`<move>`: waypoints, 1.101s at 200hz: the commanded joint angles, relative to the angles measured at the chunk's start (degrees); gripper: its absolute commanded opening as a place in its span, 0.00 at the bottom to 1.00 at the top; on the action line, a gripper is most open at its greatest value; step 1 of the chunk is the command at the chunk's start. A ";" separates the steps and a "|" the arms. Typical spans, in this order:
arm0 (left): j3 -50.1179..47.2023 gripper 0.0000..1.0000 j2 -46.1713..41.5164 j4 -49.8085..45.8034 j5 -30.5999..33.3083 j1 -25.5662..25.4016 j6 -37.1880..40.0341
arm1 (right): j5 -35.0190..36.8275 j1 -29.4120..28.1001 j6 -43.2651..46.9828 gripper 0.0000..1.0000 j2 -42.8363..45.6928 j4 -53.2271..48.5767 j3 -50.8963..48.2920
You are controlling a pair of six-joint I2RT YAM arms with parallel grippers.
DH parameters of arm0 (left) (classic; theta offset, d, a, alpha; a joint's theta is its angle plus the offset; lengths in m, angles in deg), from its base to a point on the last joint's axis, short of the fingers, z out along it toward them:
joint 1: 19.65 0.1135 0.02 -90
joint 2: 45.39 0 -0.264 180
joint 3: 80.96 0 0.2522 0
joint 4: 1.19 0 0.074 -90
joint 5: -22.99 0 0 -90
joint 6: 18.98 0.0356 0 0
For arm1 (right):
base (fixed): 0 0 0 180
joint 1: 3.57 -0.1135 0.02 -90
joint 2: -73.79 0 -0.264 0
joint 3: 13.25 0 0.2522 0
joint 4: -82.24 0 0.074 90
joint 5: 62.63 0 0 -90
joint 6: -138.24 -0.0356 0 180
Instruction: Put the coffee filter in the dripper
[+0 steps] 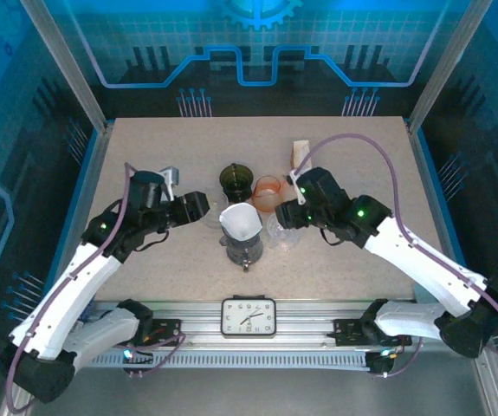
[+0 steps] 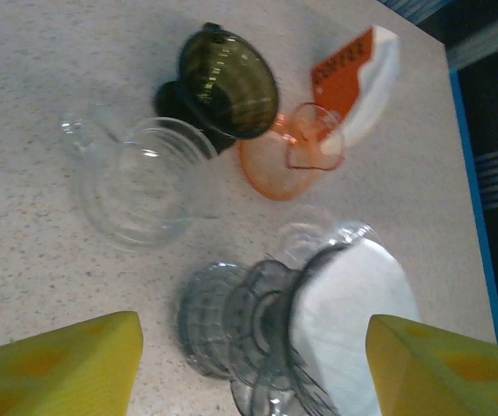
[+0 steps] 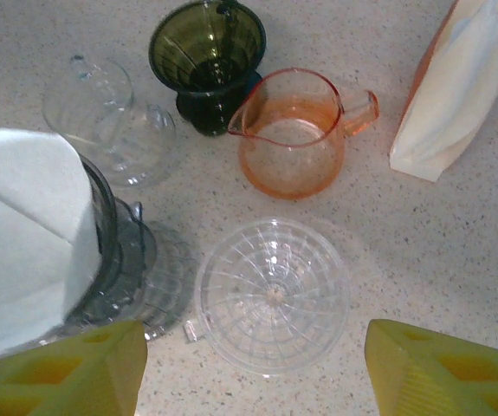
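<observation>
The white coffee filter (image 1: 240, 220) sits in the top of the grey dripper (image 1: 243, 250). Its edge sticks up over the rim. The grey dripper stands in the middle of the table (image 1: 145, 139), a bit toward the near side.

The left gripper (image 1: 203, 208) is at about 10 o'clock from the grey dripper, just beside it. Its two yellow fingers (image 2: 67, 368) are spread wide apart and hold nothing. The right gripper (image 1: 281, 214) is at about 2 o'clock, also near. Its fingers are spread wide too, and nothing is pinched between them.

A clear ribbed dripper (image 3: 272, 295) lies on the table at 3 o'clock, just beside the grey one and under the right gripper. A clear glass cup with a handle (image 2: 140, 184) stands at about 10 o'clock, under the left gripper. A dark green dripper (image 1: 236, 182) stands at 12 o'clock. An orange glass jug (image 1: 268, 192) is next to it, at 1 o'clock. Farther out at 1 o'clock lies a bag of coffee (image 1: 300, 153), orange and white.

At 6 o'clock, at the near edge, is a small clock (image 1: 249, 315).
</observation>
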 commanded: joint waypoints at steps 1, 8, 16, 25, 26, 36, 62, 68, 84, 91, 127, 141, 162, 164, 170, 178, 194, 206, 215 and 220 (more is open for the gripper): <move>-3.68 0.71 2.06 5.69 -1.15 2.79 -3.39 | -0.88 0.71 0.36 0.69 3.72 4.97 -3.48; -4.22 0.69 3.90 6.87 -2.42 3.72 -3.56 | -1.55 1.03 0.36 0.69 4.22 4.79 -4.34; -4.53 0.64 6.44 8.07 -3.56 4.56 -3.92 | -2.63 1.36 0.05 0.69 4.59 4.70 -5.27; -4.66 0.58 9.76 9.54 -4.40 5.23 -4.60 | -4.03 1.71 -0.49 0.69 4.85 4.87 -6.26; -4.66 0.58 10.11 9.76 -4.51 5.27 -4.64 | -4.17 1.80 -0.59 0.69 4.86 4.92 -6.39; -4.75 0.54 13.36 11.99 -4.80 5.65 -5.43 | -5.66 2.17 -1.05 0.69 5.04 5.22 -7.33; -3.11 0.55 21.34 17.69 -3.72 5.75 -6.31 | -6.92 2.49 -2.39 0.69 5.81 6.65 -9.69; -2.27 0.55 23.18 18.09 -2.79 5.75 -6.14 | -7.15 2.51 -2.66 0.69 6.07 6.96 -10.24; 0.60 0.55 28.14 17.03 -0.25 5.75 -5.14 | -7.30 2.67 -3.06 0.69 6.84 7.14 -11.19; 1.90 0.55 30.00 16.13 1.06 5.69 -4.57 | -7.22 2.70 -3.11 0.69 7.18 7.08 -11.57; 5.35 0.47 35.81 12.26 5.62 5.58 -1.92 | -7.19 3.04 -3.50 0.69 9.58 6.72 -14.59; 5.33 0.44 36.46 11.86 5.86 5.40 -1.40 | -6.94 3.28 -3.71 0.69 10.40 6.66 -15.85; 5.95 0.37 37.03 9.81 7.09 4.74 -0.09 | -7.04 3.61 -4.14 0.69 11.18 6.93 -17.45; 5.96 0.37 37.02 9.63 7.14 4.66 0.07 | -7.01 3.64 -4.12 0.69 11.24 6.95 -17.66; 6.10 0.36 37.10 9.18 7.15 4.46 0.44 | -7.07 3.65 -4.27 0.69 11.43 7.03 -18.11; 6.23 0.34 37.06 8.48 7.25 4.13 0.88 | -7.05 3.79 -4.38 0.69 11.62 7.18 -18.62; 6.57 0.29 37.32 7.05 7.71 3.27 1.71 | -7.08 3.91 -4.57 0.69 12.03 7.72 -19.77; 7.01 0.26 37.92 6.02 7.87 2.67 2.08 | -7.24 4.00 -4.84 0.69 12.17 8.10 -20.36; 7.23 0.23 38.40 5.40 7.89 2.29 2.17 | -7.52 4.07 -5.13 0.69 12.17 8.43 -20.97; 7.41 0.22 38.57 5.11 7.94 2.11 2.15 | -7.64 4.09 -5.29 0.69 12.19 8.52 -21.21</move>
